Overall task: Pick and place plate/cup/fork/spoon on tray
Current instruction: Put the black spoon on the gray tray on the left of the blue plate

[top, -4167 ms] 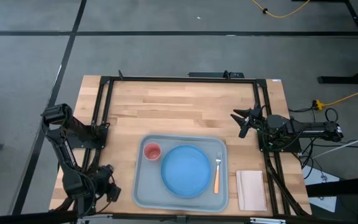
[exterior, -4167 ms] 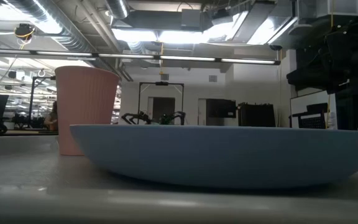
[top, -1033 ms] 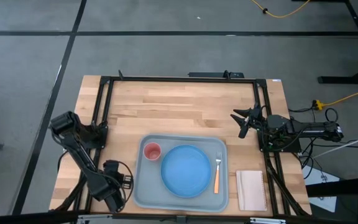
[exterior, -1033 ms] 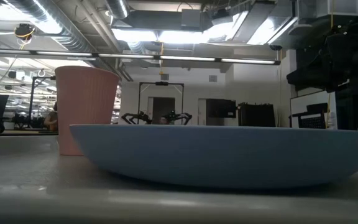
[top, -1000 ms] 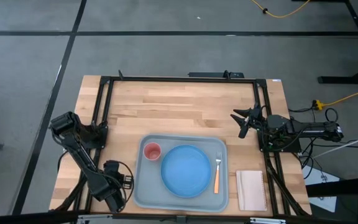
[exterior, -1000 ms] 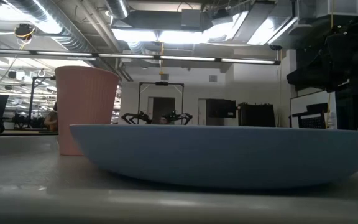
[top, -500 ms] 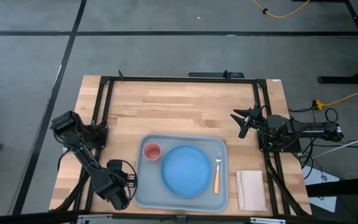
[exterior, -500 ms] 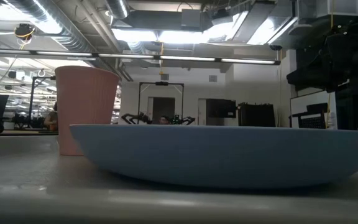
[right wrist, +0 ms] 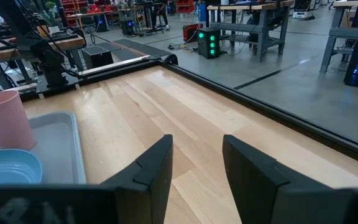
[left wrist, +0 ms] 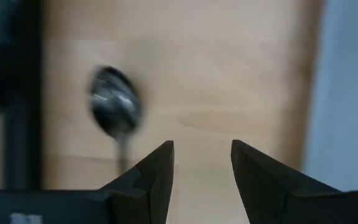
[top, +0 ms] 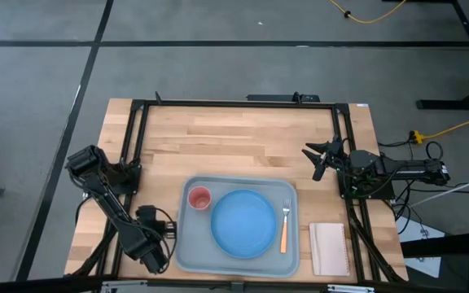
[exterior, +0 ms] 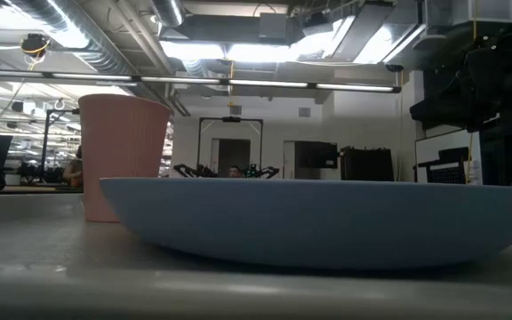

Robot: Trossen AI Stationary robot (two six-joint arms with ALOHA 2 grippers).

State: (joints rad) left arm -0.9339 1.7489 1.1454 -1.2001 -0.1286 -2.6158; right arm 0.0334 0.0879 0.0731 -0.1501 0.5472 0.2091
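The left gripper (top: 155,247) hangs low over the wooden surface (top: 243,138) just outside the tray's (top: 187,262) left rim, its fingers apart and pointed down. Its wrist camera shows why it is there: the spoon (left wrist: 115,109) lies on the bare wood just ahead of the spread fingers, a little off to one side of the gap, so the gripper looks set to line up over the handle before closing. From overhead the spoon is hidden under that arm. The other pieces already sit on the tray: the cup (top: 199,197) in the far-left corner, the plate (top: 244,223) filling the middle, and the fork (top: 284,227) laid along the right edge, tines pointing away from the near side. That leaves the spoon as the last item, by my reckoning. The right gripper (top: 320,159) waits beyond the tray's far-right corner, fingers apart and empty, clear of the work. A small white pad (top: 329,248) lies just right of the tray.
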